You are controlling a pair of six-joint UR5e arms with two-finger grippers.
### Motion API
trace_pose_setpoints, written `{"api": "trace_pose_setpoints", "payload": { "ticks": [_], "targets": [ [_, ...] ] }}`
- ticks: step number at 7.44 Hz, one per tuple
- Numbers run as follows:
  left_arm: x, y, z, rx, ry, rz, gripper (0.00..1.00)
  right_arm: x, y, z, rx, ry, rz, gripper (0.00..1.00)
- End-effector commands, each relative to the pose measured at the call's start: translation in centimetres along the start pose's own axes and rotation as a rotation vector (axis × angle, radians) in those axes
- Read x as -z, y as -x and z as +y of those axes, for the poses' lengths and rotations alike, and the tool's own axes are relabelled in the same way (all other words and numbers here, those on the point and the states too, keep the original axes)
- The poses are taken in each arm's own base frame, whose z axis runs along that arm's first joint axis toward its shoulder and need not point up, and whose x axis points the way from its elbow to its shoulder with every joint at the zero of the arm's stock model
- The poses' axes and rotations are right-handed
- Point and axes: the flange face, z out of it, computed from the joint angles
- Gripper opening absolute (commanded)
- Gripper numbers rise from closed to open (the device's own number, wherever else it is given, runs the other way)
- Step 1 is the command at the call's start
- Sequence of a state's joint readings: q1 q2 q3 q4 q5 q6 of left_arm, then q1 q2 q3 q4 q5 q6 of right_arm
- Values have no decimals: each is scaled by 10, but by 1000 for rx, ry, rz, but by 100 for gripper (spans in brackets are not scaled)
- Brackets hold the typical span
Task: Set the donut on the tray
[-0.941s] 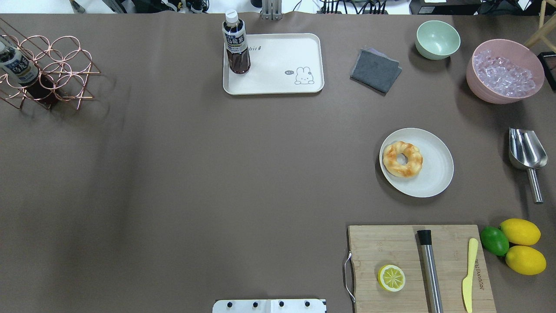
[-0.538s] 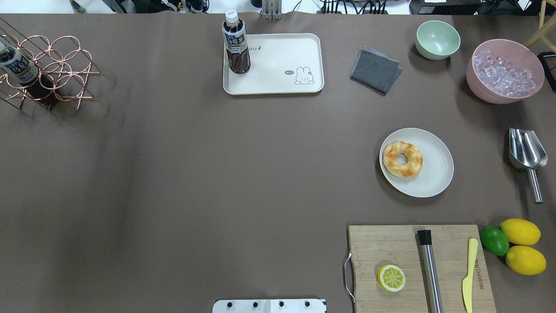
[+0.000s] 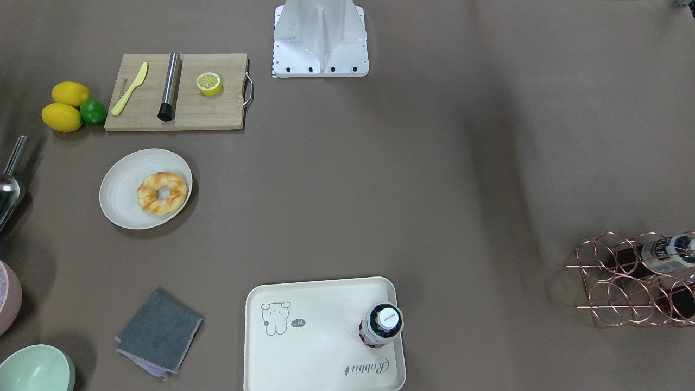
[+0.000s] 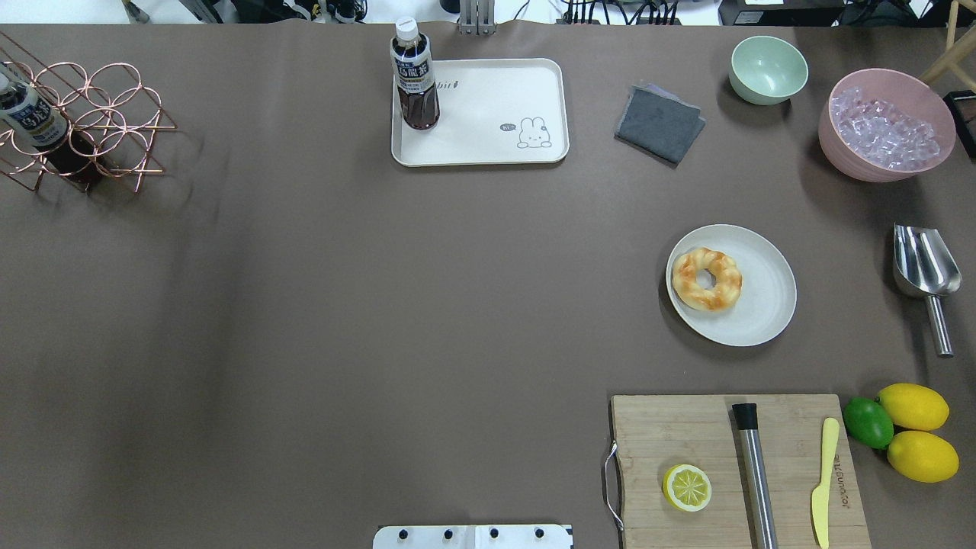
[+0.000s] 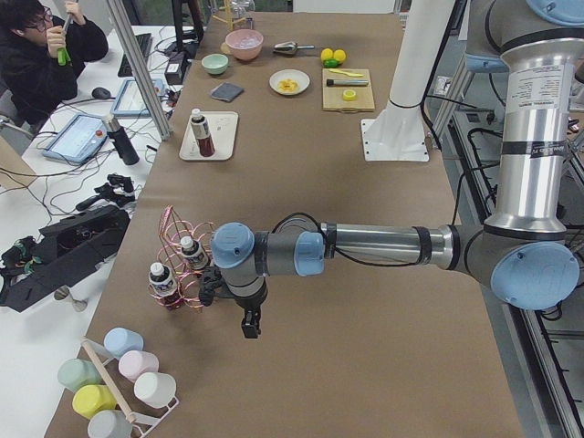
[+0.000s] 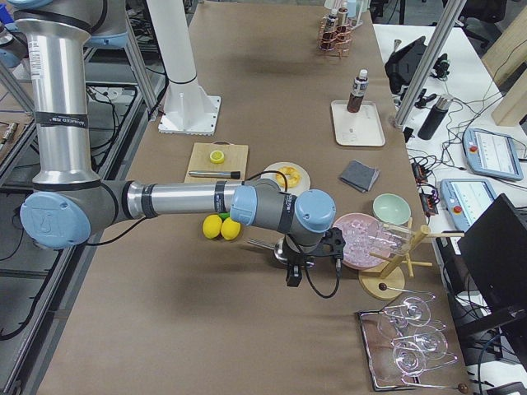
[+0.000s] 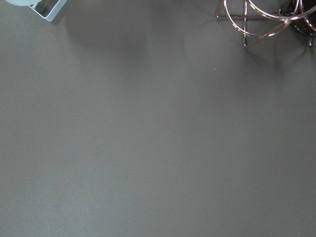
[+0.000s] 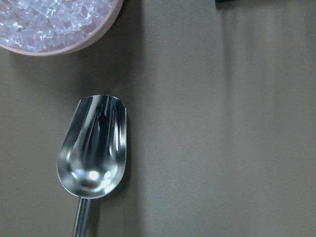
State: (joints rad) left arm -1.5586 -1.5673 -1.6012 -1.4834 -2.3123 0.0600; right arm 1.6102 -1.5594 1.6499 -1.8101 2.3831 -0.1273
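Observation:
The golden twisted donut (image 4: 707, 279) lies on the left part of a round off-white plate (image 4: 762, 305) at the right of the table; it also shows in the front-facing view (image 3: 162, 193). The cream tray (image 4: 488, 114) with the grey drawing sits at the far middle and carries an upright dark bottle (image 4: 414, 76) at its left end. My left gripper (image 5: 248, 327) hangs near the copper rack, far from the donut. My right gripper (image 6: 292, 276) hangs above the steel scoop. Both show only in side views, so I cannot tell whether they are open or shut.
A wooden cutting board (image 4: 686, 435) with a lemon half (image 4: 687, 487), a steel muddler and a yellow knife lies at the near right. A steel scoop (image 4: 925, 267), a pink ice bowl (image 4: 884, 126), a green bowl (image 4: 768, 69) and a grey cloth (image 4: 659, 123) stand at the right. A copper rack (image 4: 84, 122) stands far left.

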Motion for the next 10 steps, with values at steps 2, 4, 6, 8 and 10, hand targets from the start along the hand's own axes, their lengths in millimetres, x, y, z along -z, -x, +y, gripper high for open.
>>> {"api": "trace_pose_setpoints", "payload": {
  "ticks": [2, 4, 6, 8, 10],
  "targets": [
    [1, -3, -1, -4, -2, 1, 98, 1, -2, 1, -2, -1, 6, 100],
    [1, -3, -1, -5, -3, 1, 98, 4, -5, 3, -5, -8, 9, 100],
    [1, -3, -1, -5, -3, 1, 98, 8, -6, 5, -11, -17, 9, 100],
    [1, -3, -1, -3, -2, 1, 98, 8, -6, 5, -11, -17, 9, 100],
    [1, -4, -1, -5, -2, -1, 98, 9, -6, 5, -6, -19, 9, 100]
  ]
}}
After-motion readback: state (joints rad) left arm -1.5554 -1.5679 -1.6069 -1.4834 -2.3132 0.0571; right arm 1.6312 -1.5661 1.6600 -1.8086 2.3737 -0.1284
